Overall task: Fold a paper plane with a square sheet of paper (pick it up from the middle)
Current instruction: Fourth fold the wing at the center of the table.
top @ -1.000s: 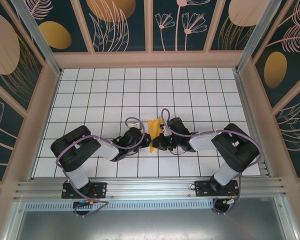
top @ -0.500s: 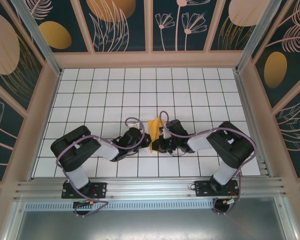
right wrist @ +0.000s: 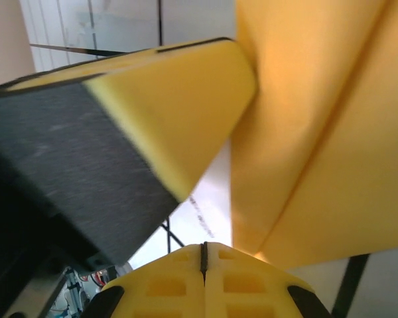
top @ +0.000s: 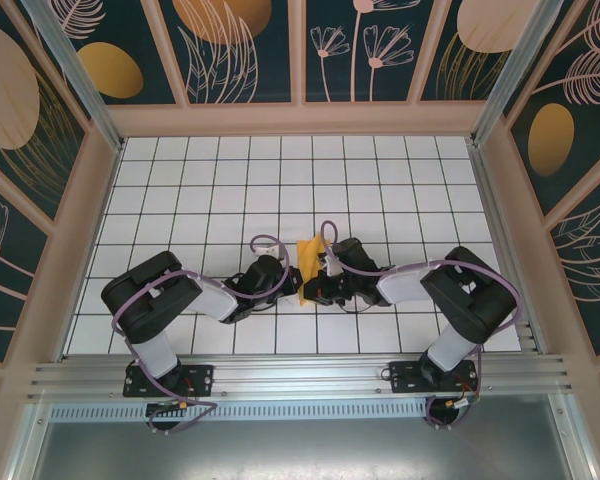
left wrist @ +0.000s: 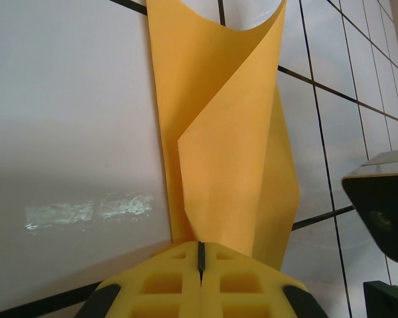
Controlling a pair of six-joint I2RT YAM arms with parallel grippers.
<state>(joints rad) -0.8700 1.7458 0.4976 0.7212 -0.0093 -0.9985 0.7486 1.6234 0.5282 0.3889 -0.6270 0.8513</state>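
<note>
I count one sheet of paper, orange-yellow. I have two arms, my left arm and my right arm, and two grippers, the left gripper and the right gripper. Each gripper has two yellow fingers, four in all. One white tiled table lies under me.

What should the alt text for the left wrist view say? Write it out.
A folded orange-yellow paper rises from between the shut yellow left fingers at the bottom edge, its layers spreading open toward the top. Behind it lies the white tiled table, and a dark part of the right arm shows at the right edge.
</note>
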